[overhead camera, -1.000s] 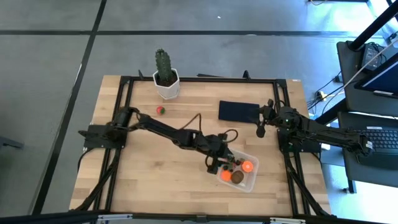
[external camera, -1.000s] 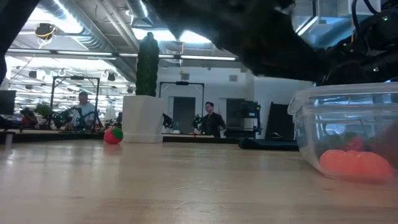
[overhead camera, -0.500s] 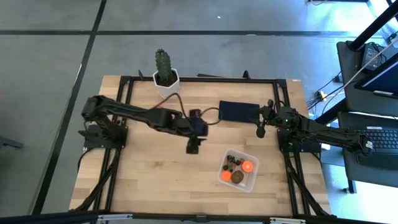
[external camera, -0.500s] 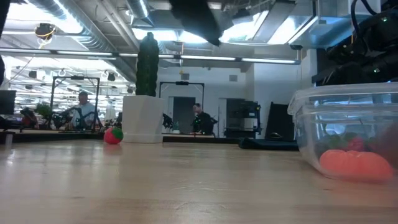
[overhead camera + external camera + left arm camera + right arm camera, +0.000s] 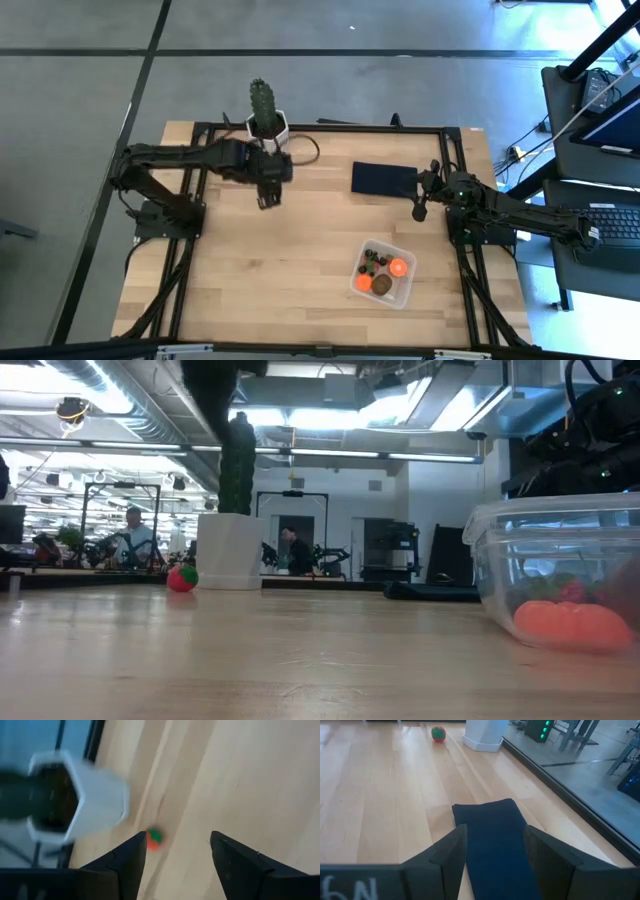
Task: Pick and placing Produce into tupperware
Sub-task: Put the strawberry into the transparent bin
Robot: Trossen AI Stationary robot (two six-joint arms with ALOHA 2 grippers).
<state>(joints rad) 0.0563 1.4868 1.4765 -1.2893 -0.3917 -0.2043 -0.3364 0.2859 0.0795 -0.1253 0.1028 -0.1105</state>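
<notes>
A red strawberry (image 5: 153,839) with a green cap lies on the wood next to the white cactus pot (image 5: 80,802); it also shows in the low view (image 5: 182,578) and the right wrist view (image 5: 438,733). My left gripper (image 5: 177,840) is open and hovers above it, touching nothing; in the high view my left gripper (image 5: 266,198) hides the berry. The clear tupperware (image 5: 385,272) stands near the table's near right side, holding orange balls, a brown oval and dark berries. My right gripper (image 5: 495,834) waits open over the flat black rectangle (image 5: 495,855).
The cactus in its white pot (image 5: 266,122) stands at the far edge, close to my left gripper. The black rectangle (image 5: 383,180) lies at the far right. Bare wood spans the middle of the table. People stand in the room beyond.
My left gripper has risen from the tupperware and swept across the table toward the far left, ending above the strawberry by the cactus pot. The produce in the tupperware and the strawberry have stayed where they were.
</notes>
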